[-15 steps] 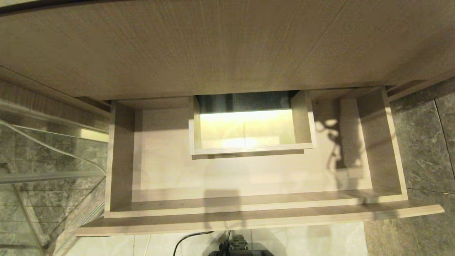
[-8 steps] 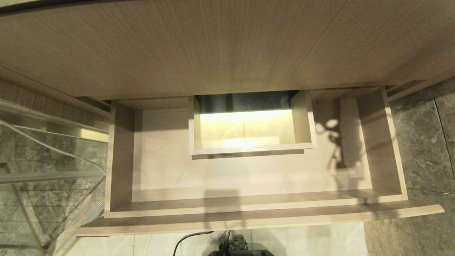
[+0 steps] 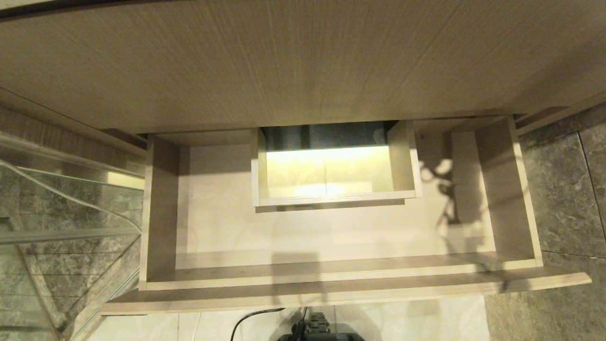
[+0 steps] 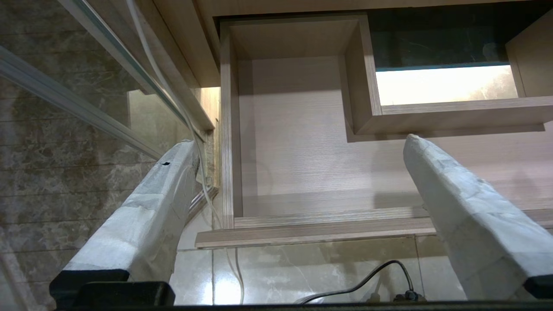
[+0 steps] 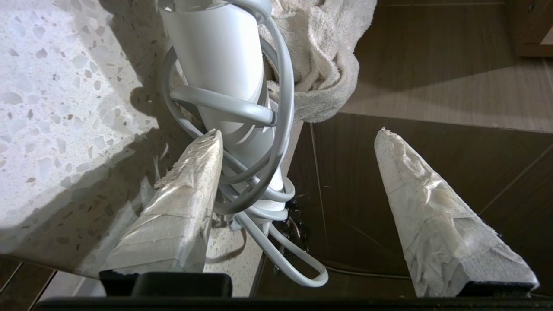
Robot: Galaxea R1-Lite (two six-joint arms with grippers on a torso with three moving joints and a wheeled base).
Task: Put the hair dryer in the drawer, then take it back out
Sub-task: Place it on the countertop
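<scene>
The drawer (image 3: 331, 289) stands pulled out and holds nothing; its boxed cut-out (image 3: 331, 196) sits mid-back. The hair dryer (image 5: 220, 56), white with its grey cord (image 5: 276, 129) wound round it, lies at the edge of a speckled countertop (image 5: 65, 108) and shows only in the right wrist view. My right gripper (image 5: 298, 131) is open around the dryer's handle, one finger (image 5: 190, 194) close against it, the other well apart. My left gripper (image 4: 298, 139) hangs open and empty over the drawer's (image 4: 293, 164) front left corner. Neither gripper shows in the head view.
A cream towel (image 5: 319, 52) lies bunched beside the dryer on the countertop. A glass panel (image 3: 57, 213) stands left of the drawer. A black cable (image 4: 367, 280) lies on the pale floor before the drawer front. Dark tiles (image 3: 563, 189) lie to the right.
The shadow on the drawer's right side has shifted and changed shape slightly. The drawer itself has not moved.
</scene>
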